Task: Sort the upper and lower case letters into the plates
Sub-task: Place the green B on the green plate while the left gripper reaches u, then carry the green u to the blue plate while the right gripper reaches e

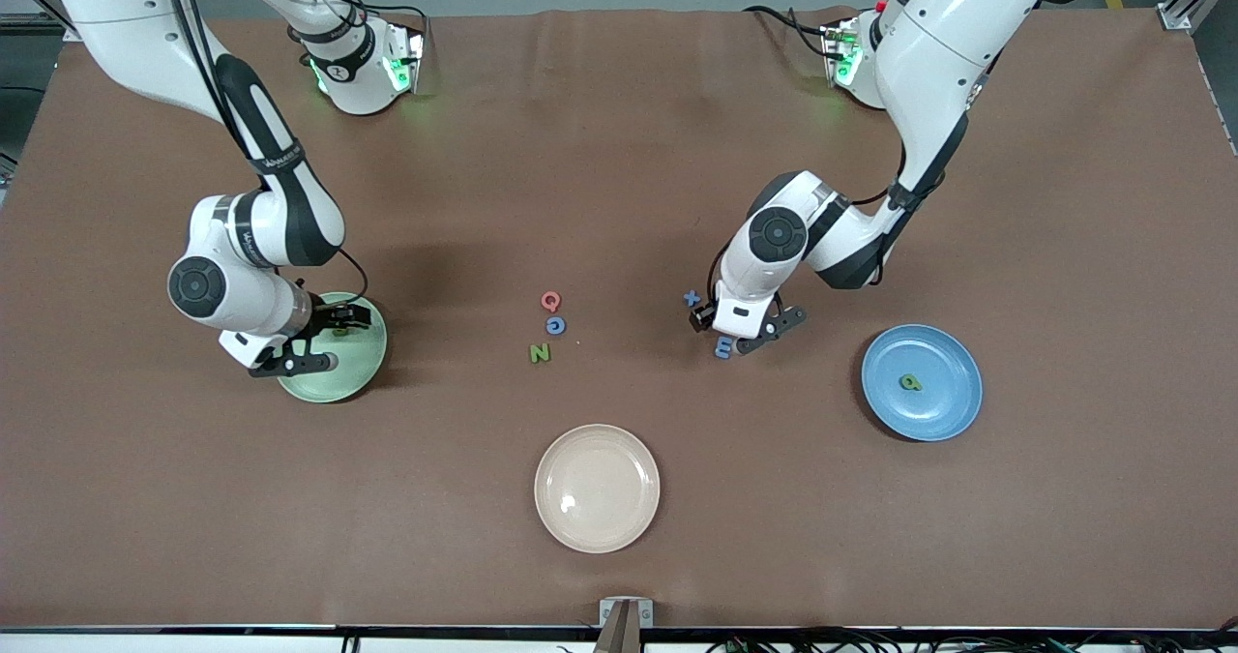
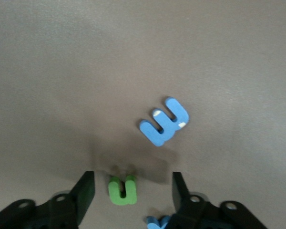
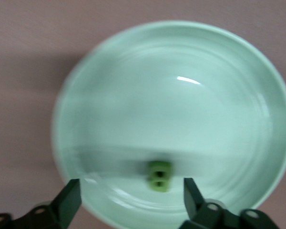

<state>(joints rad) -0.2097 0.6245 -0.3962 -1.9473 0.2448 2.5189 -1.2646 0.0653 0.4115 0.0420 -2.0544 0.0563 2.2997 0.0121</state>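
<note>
On the matte brown worktop point(image 1: 619, 150), a glossy round mint green plate point(image 1: 363, 368) holds a small green foam letter point(image 3: 159, 175) under the right end effector point(image 3: 131, 200), fingers apart. A glossy blue plate point(image 1: 943, 411) holds a green letter a point(image 1: 910, 381). The left end effector point(image 2: 131, 193), fingers apart, is held over a green foam letter u point(image 2: 122, 191), near a chunky blue foam letter E point(image 2: 164, 121).

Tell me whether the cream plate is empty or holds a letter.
Empty. The cream plate shows only its bare inside in the front view; no letter lies in it.
</note>
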